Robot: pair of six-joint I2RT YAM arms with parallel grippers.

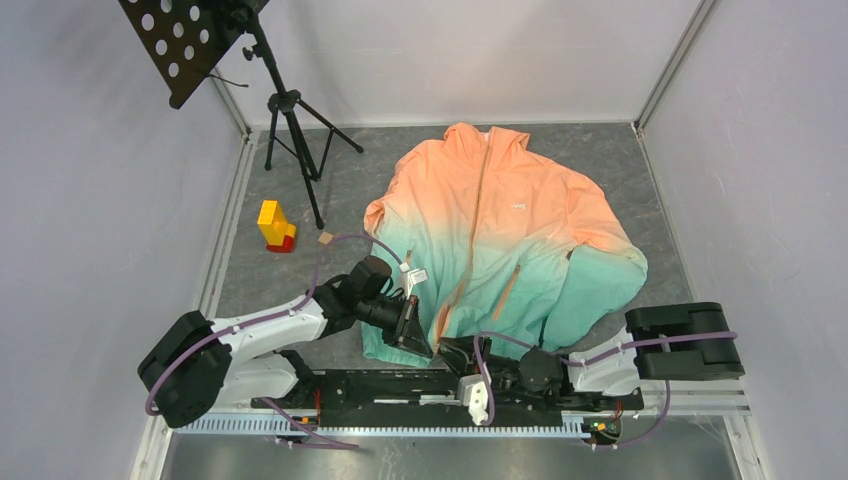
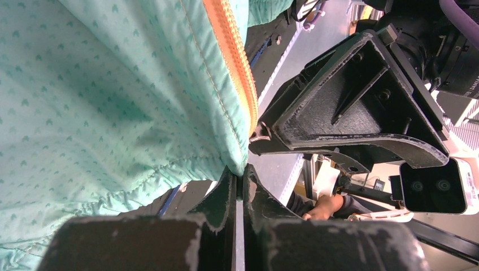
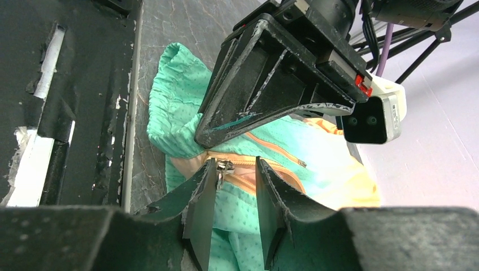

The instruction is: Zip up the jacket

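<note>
Arms meeting at the hem of the jacket, which is spread on the table.
A yellow block sits at 9 o'clock. The left fingers are pressed together, pinching the teal hem just beside the tan zipper. The right fingers stand slightly apart, with the slider between them. The jacket's collar points to 12 o'clock and its hem to 6.
</note>
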